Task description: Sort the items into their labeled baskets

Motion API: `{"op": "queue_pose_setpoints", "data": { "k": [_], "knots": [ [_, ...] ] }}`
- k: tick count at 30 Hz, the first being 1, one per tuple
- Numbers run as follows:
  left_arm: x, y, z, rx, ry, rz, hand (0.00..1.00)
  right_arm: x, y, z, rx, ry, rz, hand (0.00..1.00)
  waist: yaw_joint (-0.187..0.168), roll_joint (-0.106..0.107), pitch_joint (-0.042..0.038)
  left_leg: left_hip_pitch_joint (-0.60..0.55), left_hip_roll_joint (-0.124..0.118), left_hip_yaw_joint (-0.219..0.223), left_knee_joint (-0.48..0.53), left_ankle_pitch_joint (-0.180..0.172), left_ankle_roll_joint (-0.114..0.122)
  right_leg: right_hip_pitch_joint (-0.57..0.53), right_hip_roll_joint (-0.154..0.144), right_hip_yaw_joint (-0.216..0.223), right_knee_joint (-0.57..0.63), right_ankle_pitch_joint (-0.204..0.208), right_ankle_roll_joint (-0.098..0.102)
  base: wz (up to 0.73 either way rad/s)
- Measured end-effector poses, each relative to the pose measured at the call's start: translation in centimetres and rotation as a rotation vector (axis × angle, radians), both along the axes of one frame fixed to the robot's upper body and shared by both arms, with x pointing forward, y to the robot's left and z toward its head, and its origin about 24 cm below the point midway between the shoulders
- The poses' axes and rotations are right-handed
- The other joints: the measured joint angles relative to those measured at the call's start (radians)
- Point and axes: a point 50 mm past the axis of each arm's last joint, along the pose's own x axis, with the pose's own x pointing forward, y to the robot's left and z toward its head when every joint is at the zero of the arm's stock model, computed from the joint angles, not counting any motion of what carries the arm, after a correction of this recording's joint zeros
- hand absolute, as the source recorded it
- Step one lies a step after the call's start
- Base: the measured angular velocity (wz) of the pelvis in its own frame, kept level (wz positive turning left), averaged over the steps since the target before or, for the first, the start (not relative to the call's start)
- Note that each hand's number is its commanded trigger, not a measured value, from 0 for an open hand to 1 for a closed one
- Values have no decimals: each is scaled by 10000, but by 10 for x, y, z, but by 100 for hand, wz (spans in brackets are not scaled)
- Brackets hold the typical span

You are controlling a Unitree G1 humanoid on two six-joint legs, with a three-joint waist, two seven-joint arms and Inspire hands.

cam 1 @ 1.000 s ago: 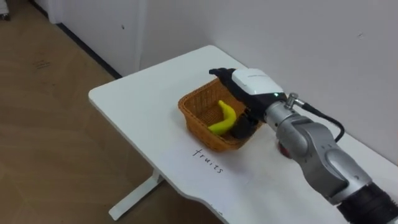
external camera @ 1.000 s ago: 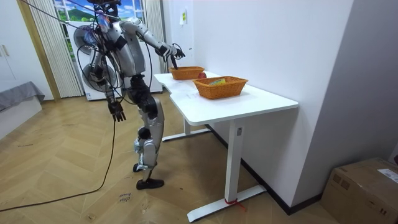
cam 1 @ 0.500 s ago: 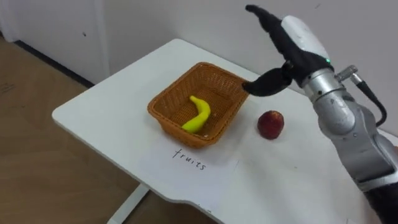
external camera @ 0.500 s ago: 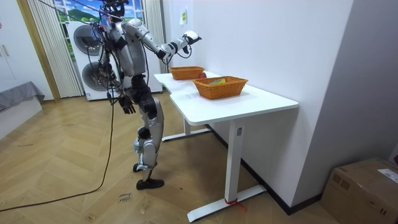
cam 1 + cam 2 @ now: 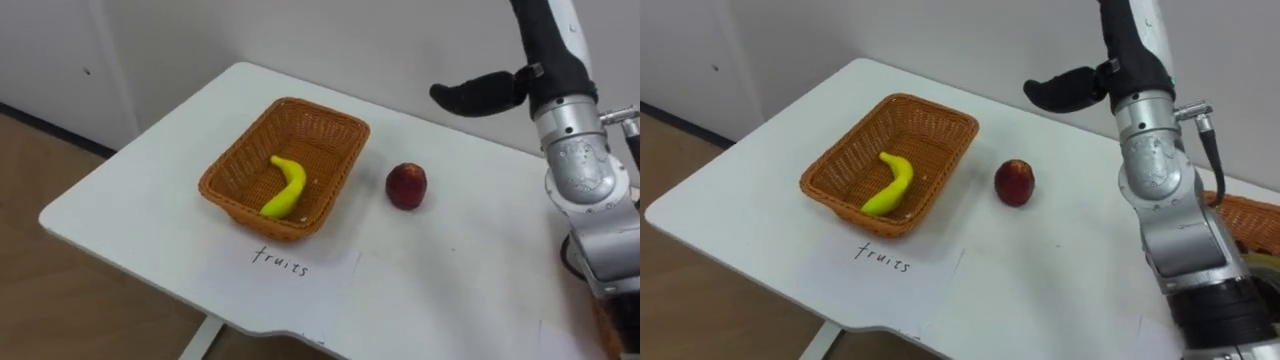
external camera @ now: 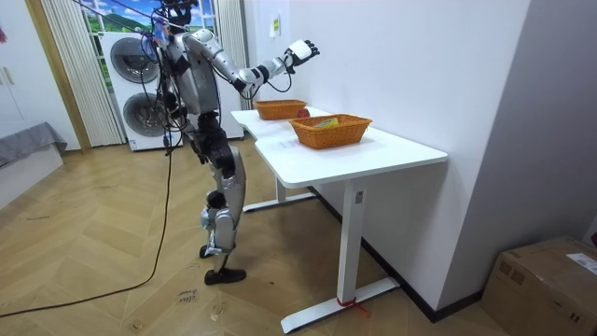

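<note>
A wicker fruit basket (image 5: 330, 125) stands on the white table (image 5: 450, 280) with a yellow banana (image 5: 285, 187) lying inside it. A red apple (image 5: 406, 185) sits on the tabletop just right of the basket. My right hand (image 5: 550, 50) is raised high above the table, behind and to the right of the apple. It is open and holds nothing, with its thumb (image 5: 480, 92) pointing left. In the room view that hand (image 6: 300, 51) is lifted over the table. My left hand (image 6: 177, 142) stays down by my hip.
A paper label (image 5: 285, 265) lies in front of the fruit basket. A second wicker basket (image 6: 331, 129) with mixed items stands further along the table, its rim (image 5: 1250, 222) at my right. The table's back edge meets the wall. Washing machines (image 6: 140, 84) stand behind me.
My right hand has lifted out of the fruit basket and risen high, leaving the banana inside. The head camera has shifted, and my raised right arm no longer hides the apple. My left arm has swung up towards my hip.
</note>
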Motion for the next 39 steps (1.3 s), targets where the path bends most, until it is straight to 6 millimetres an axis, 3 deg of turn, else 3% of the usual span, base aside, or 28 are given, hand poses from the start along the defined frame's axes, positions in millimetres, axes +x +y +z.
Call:
{"op": "queue_pose_setpoints", "data": {
  "k": [10,16,20,22,26,29,35,39],
  "knots": [
    [10,1,1,60,-267,-74,0,4,-8,-8,1741,656,96,0,-141,-84,-83,-22,100,104,-20,3,-3,-57,28,49,-47,0,0,-1],
    [16,1,0,57,-310,-97,0,11,-10,-7,2497,810,137,0,-155,-59,-67,-11,109,195,-20,6,-2,-86,30,99,-65,1,0,-3],
    [15,-2,-2,8,-214,-23,0,11,-10,-6,2864,712,72,0,-217,57,7,-33,125,180,-17,4,-3,2,103,93,-306,85,21,0],
    [14,-4,-3,5,-170,-39,0,12,-10,-8,2977,778,68,0,-232,151,-13,-65,124,175,-21,3,-4,26,153,92,-434,171,16,0],
    [9,-7,-6,13,-1,125,0,13,-12,-19,3327,1185,-95,0,-243,319,-80,-109,116,164,-18,4,-4,41,180,81,-549,217,0,0],
    [4,-8,-8,13,228,214,0,14,-12,-31,3533,1595,-284,0,-334,383,-72,-194,106,-3,-30,5,-7,32,183,-47,-553,217,0,11],
    [-6,-9,-13,-55,725,176,0,14,-22,-54,3550,2499,-915,0,-293,262,-116,-176,90,-76,-33,27,-31,61,183,-148,-556,217,1,7],
    [-14,-11,-16,-106,1071,97,0,13,-24,-66,3475,2949,-1129,0,-262,177,-81,-168,102,-140,-33,28,-29,98,172,-179,-573,217,1,5]
  ]
}}
